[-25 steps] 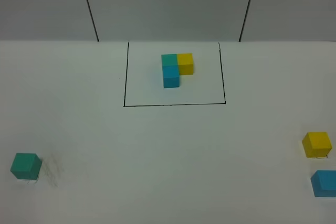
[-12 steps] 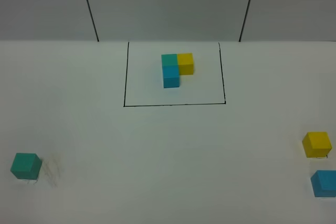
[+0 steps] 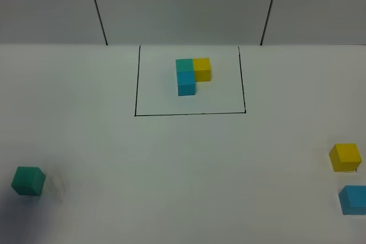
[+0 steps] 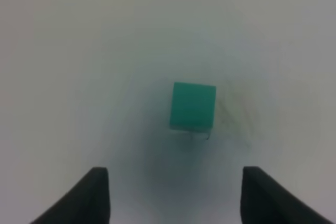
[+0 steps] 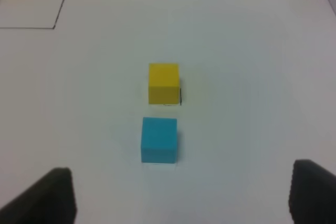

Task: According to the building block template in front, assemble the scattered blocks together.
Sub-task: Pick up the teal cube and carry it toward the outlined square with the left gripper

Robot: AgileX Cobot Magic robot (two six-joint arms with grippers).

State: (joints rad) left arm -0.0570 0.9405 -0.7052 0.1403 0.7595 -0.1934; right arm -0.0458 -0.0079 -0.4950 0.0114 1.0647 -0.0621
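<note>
The template [image 3: 190, 75] is an L of teal-green, yellow and sky-blue cubes inside a black drawn rectangle at the back middle. A loose teal-green cube [image 3: 28, 180] sits at the front left; it also shows in the left wrist view [image 4: 192, 106], ahead of my open left gripper [image 4: 176, 195], apart from its fingers. A loose yellow cube [image 3: 345, 157] and a loose sky-blue cube [image 3: 353, 199] sit at the front right. In the right wrist view the yellow cube [image 5: 164, 83] lies beyond the sky-blue cube [image 5: 159, 139], both ahead of my open right gripper [image 5: 181, 198]. Neither gripper shows in the high view.
The white table [image 3: 183, 158] ends at a grey panelled wall [image 3: 183, 4] behind the template. A dark blurred shadow lies on the table at the front left corner [image 3: 17, 221]. A corner of the black outline shows in the right wrist view [image 5: 55, 24].
A dark shadow has spread over the front left corner by the teal-green cube. The cubes have not moved.
</note>
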